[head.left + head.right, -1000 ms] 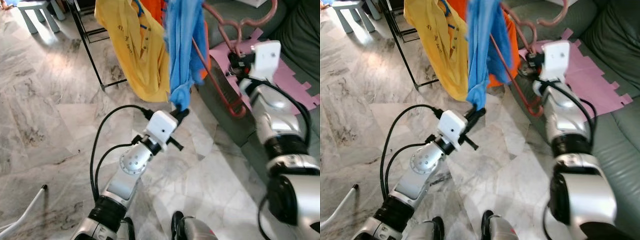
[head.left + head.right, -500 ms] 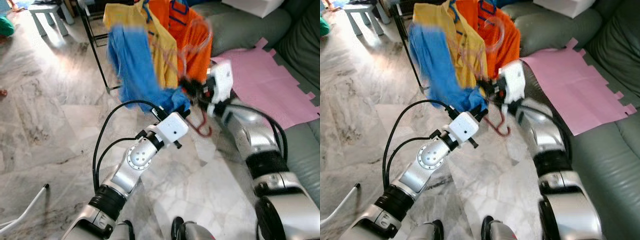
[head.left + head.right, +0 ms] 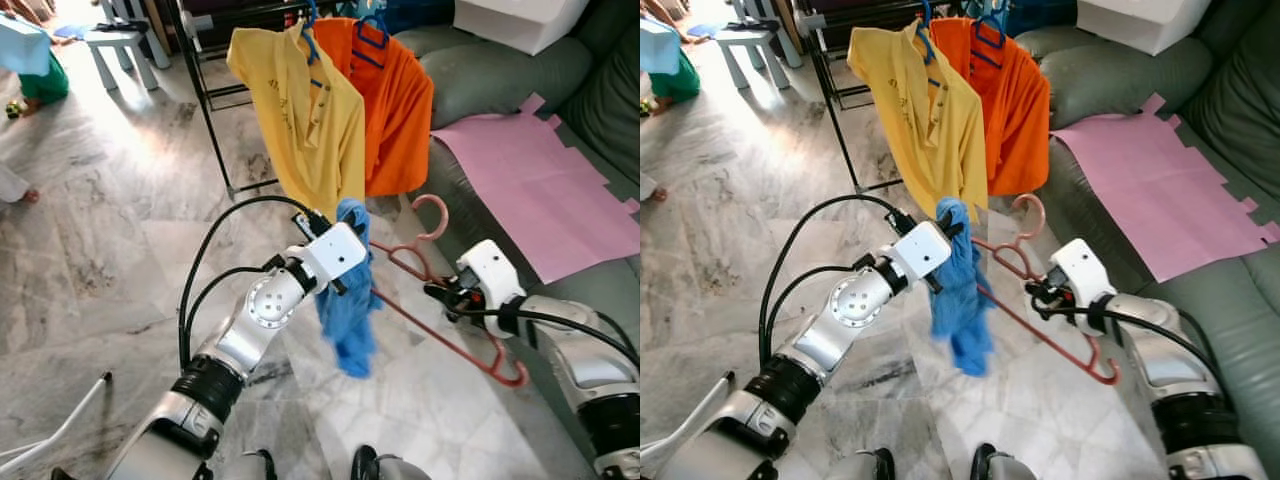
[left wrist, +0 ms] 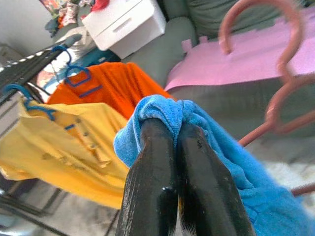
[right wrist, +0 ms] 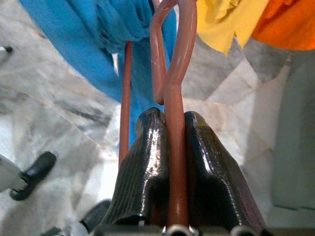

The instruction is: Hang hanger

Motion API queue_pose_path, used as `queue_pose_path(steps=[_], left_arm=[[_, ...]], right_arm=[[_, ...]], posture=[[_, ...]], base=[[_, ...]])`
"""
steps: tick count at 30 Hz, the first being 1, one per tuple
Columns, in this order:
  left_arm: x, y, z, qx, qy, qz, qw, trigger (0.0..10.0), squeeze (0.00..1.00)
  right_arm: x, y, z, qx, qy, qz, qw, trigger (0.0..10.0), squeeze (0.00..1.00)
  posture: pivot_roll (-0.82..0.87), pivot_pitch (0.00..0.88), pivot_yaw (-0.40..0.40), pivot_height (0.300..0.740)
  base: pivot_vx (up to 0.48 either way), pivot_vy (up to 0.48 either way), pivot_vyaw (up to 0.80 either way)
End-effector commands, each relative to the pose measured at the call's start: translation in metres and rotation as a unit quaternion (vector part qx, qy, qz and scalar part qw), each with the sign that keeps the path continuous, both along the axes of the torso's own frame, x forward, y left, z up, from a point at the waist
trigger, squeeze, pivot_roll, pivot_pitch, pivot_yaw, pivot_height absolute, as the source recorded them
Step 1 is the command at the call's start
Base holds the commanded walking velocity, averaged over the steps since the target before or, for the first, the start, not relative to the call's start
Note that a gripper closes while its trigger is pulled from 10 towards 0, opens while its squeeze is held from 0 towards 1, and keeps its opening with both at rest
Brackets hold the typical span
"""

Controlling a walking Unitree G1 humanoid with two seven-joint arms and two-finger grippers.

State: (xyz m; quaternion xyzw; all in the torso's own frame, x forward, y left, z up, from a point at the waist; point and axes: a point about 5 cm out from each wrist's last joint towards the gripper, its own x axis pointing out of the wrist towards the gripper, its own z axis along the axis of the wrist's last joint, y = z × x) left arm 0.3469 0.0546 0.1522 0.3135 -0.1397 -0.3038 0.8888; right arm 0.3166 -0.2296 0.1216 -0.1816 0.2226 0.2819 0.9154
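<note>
Two claws clamped: left claw (image 4: 172, 147) blue cloth (image 3: 348, 320); right claw (image 5: 170, 142) hanger (image 3: 440, 330)

1. Your pink hanger (image 3: 440, 315) is a thin plastic one with a curled hook (image 3: 432, 213) at its far end, held low over the marble floor and tilted, its long bar sloping down toward the sofa side.
2. You can see its bar clamped between the right gripper's (image 5: 169, 129) two fingers.
3. A blue cloth (image 3: 348, 300) droops limply at one end of it, pinched at the top by the left gripper (image 4: 170, 135).
</note>
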Motion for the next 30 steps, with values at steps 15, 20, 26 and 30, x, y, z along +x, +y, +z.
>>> queue_pose_path(steps=[15,20,26,30], left_arm=[[0.007,0.014,0.000,-0.005,-0.007,0.028,1.000,10.0,0.00],[0.007,0.014,0.000,-0.005,-0.007,0.028,1.000,10.0,0.00],[0.007,0.014,0.000,-0.005,-0.007,0.028,1.000,10.0,0.00],[0.007,0.014,0.000,-0.005,-0.007,0.028,1.000,10.0,0.00]], right_arm=[[-0.003,-0.009,0.011,-0.039,-0.014,0.018,0.999,10.0,0.00],[-0.003,-0.009,0.011,-0.039,-0.014,0.018,0.999,10.0,0.00],[-0.003,-0.009,0.011,-0.039,-0.014,0.018,0.999,10.0,0.00],[-0.003,-0.009,0.011,-0.039,-0.014,0.018,0.999,10.0,0.00]], posture=[[-0.12,0.113,0.028,0.740],[-0.12,0.113,0.028,0.740],[-0.12,0.113,0.028,0.740],[-0.12,0.113,0.028,0.740]], base=[[0.000,0.000,0.00],[0.000,0.000,0.00],[0.000,0.000,0.00],[0.000,0.000,0.00]])
